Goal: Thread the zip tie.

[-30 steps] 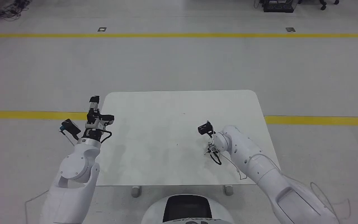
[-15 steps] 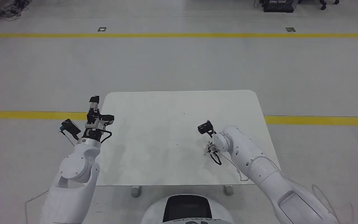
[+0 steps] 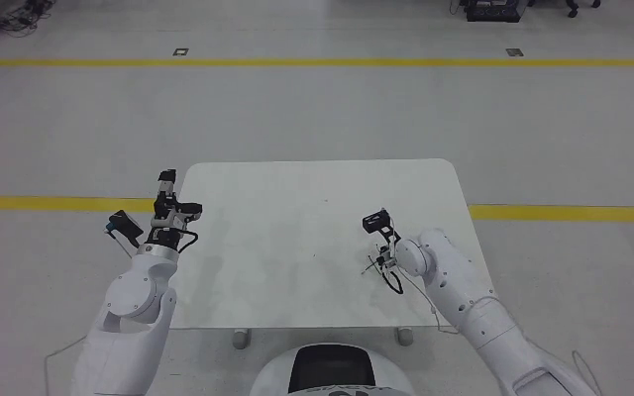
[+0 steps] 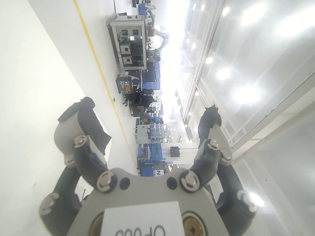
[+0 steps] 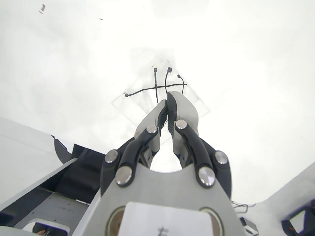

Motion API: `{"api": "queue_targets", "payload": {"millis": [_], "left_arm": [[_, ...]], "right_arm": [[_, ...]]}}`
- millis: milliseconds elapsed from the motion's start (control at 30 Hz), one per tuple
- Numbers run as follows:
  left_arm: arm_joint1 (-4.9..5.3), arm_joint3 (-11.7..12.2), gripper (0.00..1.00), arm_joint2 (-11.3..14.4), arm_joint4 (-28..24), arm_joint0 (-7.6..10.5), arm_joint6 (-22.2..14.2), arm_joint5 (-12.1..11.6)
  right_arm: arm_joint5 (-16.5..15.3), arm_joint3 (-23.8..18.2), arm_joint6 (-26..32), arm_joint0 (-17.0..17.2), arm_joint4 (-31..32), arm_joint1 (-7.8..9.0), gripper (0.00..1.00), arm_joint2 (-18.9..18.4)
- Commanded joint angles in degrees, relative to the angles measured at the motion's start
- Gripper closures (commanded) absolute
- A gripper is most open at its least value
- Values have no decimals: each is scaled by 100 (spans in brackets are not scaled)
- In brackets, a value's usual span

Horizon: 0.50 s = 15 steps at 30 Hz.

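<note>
Over the right half of the table (image 3: pixel 297 198), drawn back and outward within the last second: right gripper (image 5: pixel 167 96), fingers pressed together, seemingly pinching the tail of one zip tie (image 5: pixel 166 81) — probably a pickup, threading not begun. Counted on the clear sheet (image 5: pixel 195 98): four zip ties, crossed. By the left edge, unmoved — left gripper (image 4: pixel 147 108), fingers spread, empty.

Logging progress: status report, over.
Left gripper open at table edge. Right gripper shut over zip ties on clear sheet; grasp unclear. Nothing blocking.
</note>
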<state>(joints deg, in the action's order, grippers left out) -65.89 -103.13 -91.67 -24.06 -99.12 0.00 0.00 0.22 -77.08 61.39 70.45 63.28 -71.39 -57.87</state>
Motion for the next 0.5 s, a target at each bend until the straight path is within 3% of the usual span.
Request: {"api": "queue_targets", "payload": {"millis": [0, 200, 400, 467], "left_arm": [[0, 0, 0, 0, 0, 0, 0, 0], [0, 0, 0, 0, 0, 0, 0, 0], [0, 0, 0, 0, 0, 0, 0, 0], [0, 0, 0, 0, 0, 0, 0, 0]], "right_arm": [[-64, -179, -120, 154, -23, 47, 100, -162], [-420, -595, -309, 529, -251, 175, 100, -644], [-1298, -960, -422, 904, -622, 336, 100, -1214], [-1719, -1019, -413, 1027, -876, 397, 100, -1443]]}}
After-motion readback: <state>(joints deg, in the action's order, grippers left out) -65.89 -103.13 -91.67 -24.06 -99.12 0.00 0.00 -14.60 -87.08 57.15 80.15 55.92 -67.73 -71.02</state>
